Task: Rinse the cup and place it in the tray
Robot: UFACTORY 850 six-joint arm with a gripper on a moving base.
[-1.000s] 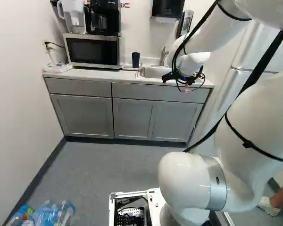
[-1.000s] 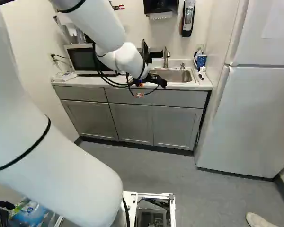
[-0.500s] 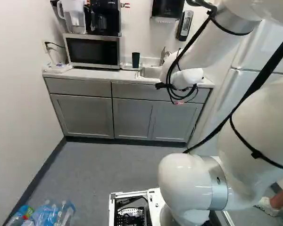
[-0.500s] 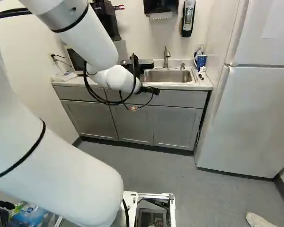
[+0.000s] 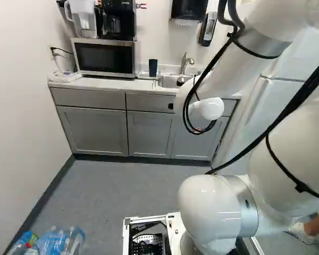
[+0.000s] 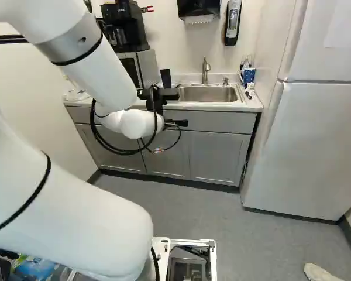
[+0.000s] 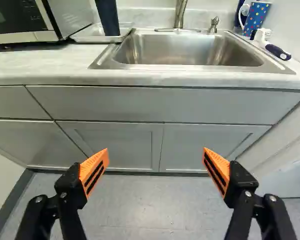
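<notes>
The tall dark-blue cup (image 7: 108, 17) stands in the shallow silver tray (image 7: 92, 39) on the pale table (image 7: 45, 65), between the microwave (image 7: 72, 17) and the steel sink (image 7: 190, 50). The tray probably serves to catch drips beside the basin, and the cup's place suggests the job is all but done, though a rinse can't be confirmed. Its mouth is cut off in the wrist view, so it is perhaps upright. The blue patterned mug (image 7: 256, 17) sits across the sink, apparently uninvolved.

The black hand (image 7: 156, 150) is wide open, its orange pads well apart and gripping nothing. The white arm (image 6: 99, 64) reaches forward, wrist low before the grey cabinets (image 7: 115, 142), well apart from the cup.
</notes>
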